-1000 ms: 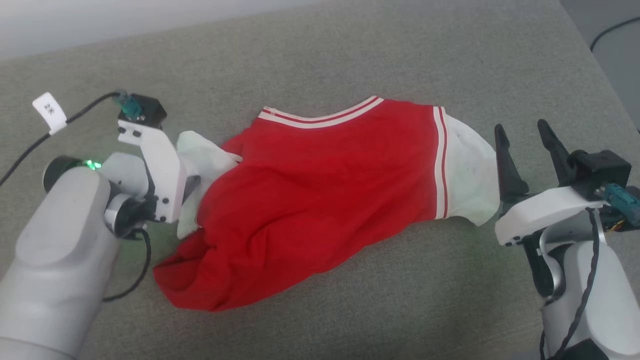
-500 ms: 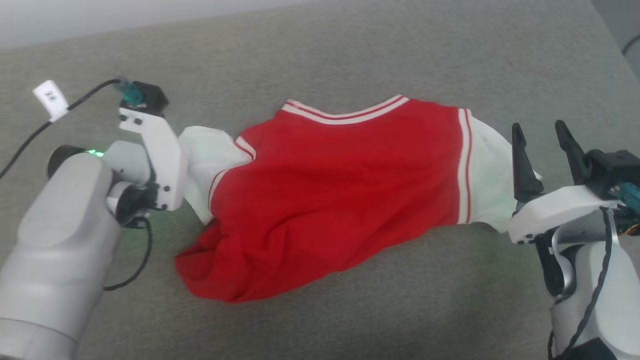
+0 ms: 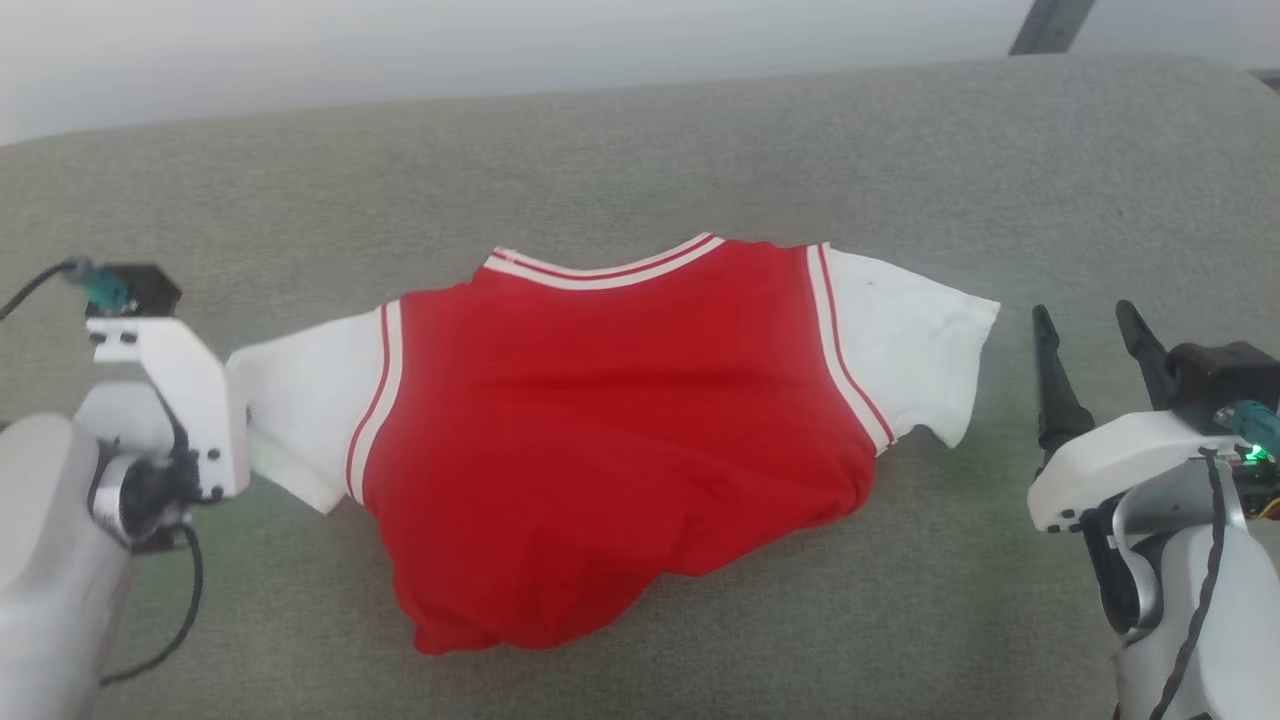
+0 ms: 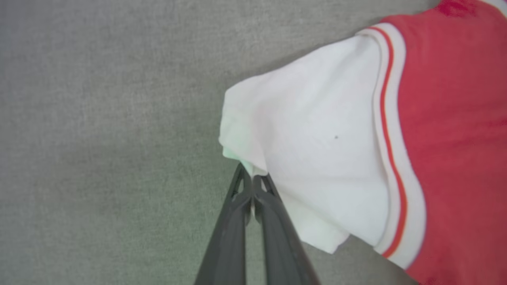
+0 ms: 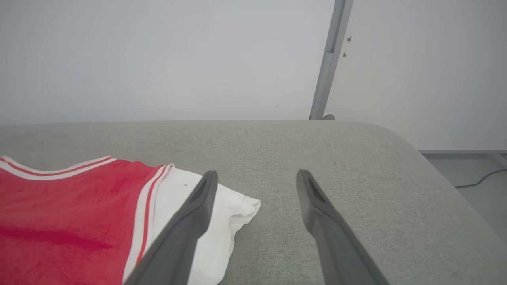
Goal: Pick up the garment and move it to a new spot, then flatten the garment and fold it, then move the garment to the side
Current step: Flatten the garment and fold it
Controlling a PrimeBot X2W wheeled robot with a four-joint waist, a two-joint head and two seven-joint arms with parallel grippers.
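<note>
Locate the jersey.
Head view: the jersey lies centred on the grey cushion, between the left gripper, jaws shut on a sleeve, and the right gripper.

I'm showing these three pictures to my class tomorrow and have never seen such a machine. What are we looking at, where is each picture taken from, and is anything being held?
This is a two-armed robot at a grey padded surface. The wide picture comes from a camera on its head, looking down; the other two come from wrist cameras, each looking along that arm's two dark fingers. On the surface lies a red jersey with white sleeves and striped trim, its lower part rumpled. The left claw is shut, pinching the edge of one white sleeve. The right claw is open and empty, near the other sleeve without gripping it.
</note>
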